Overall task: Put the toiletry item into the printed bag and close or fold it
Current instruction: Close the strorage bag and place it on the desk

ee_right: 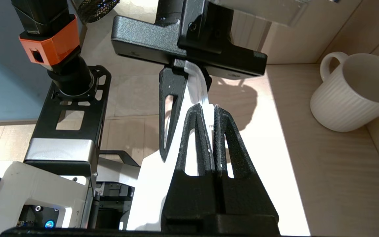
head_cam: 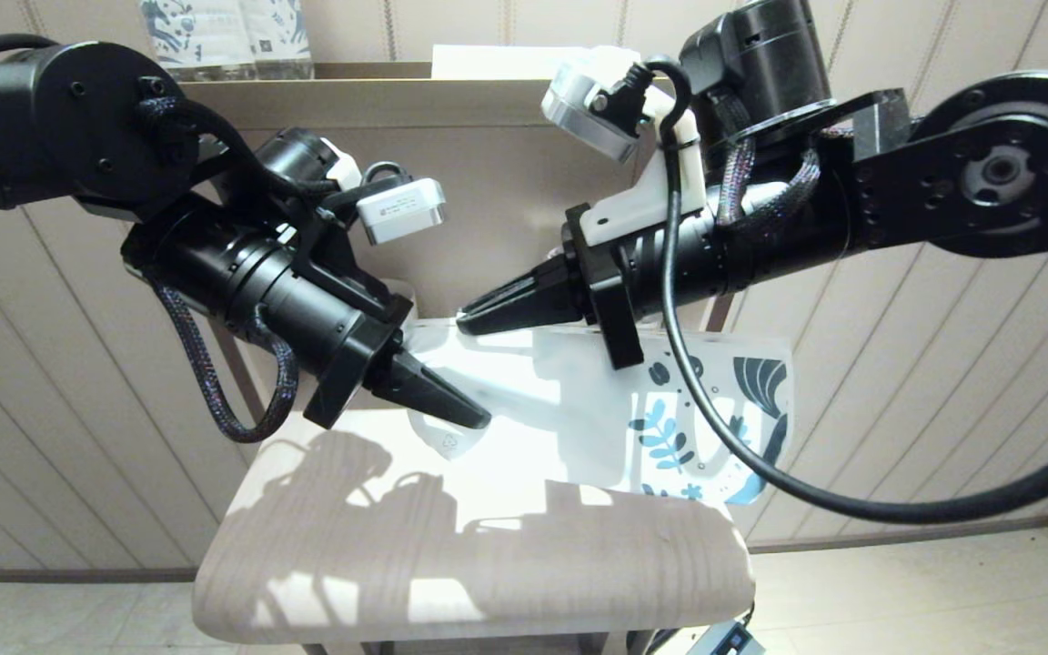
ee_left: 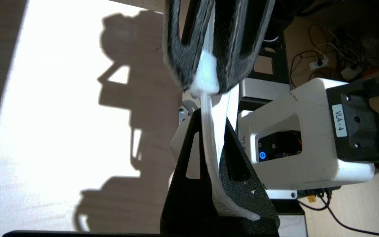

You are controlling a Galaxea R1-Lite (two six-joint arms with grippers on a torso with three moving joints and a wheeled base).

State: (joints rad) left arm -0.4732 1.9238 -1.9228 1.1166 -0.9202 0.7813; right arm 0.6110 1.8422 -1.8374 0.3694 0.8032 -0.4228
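Note:
The printed bag (head_cam: 579,409) hangs above the pale stool top (head_cam: 488,564), its blue leaf print (head_cam: 697,428) at the right end. Both grippers pinch its top edge at the left end. My left gripper (head_cam: 478,418) is shut on the corner, and the white strip (ee_left: 209,148) runs between its fingers. My right gripper (head_cam: 467,320) is shut on the same edge just behind; in the right wrist view it (ee_right: 206,108) clamps the strip (ee_right: 196,84) opposite the left gripper's fingers (ee_right: 171,98). I cannot make out the toothbrush anywhere.
Blue-patterned bottles (head_cam: 224,36) and a flat white packet (head_cam: 506,59) stand on the shelf behind. A ribbed white mug (ee_right: 350,92) sits on the wooden surface near a wall corner. The robot's white base (ee_left: 308,144) is below.

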